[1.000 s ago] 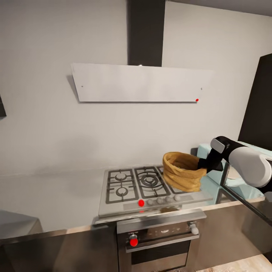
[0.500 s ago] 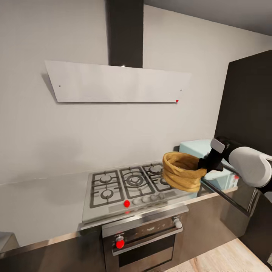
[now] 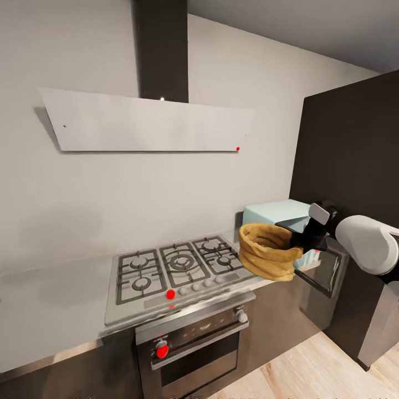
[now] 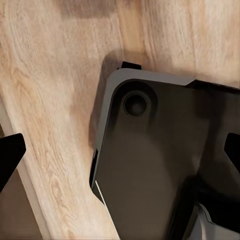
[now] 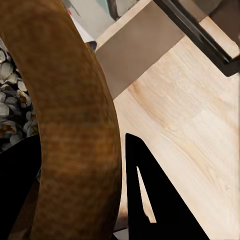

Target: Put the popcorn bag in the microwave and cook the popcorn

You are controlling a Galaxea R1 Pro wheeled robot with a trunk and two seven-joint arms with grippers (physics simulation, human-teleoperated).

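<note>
Swung rightward with the head camera, the whole kitchen view is shifted since the earlier frames, while the crumpled golden-tan popcorn bag (image 3: 269, 258) is kept in the same spot, its rim clamped by the right gripper (image 3: 296, 244). Pickup is done; loading and heating are left. At right, the pale-blue microwave (image 3: 277, 212) is seen with its dark glass door (image 3: 321, 265) open. The left gripper (image 4: 120, 155) is spread apart over wooden floor (image 4: 55, 125).

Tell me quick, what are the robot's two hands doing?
Left gripper: open, holding nothing.
Right gripper: shut on the popcorn bag's rim, bag held in the air.
</note>
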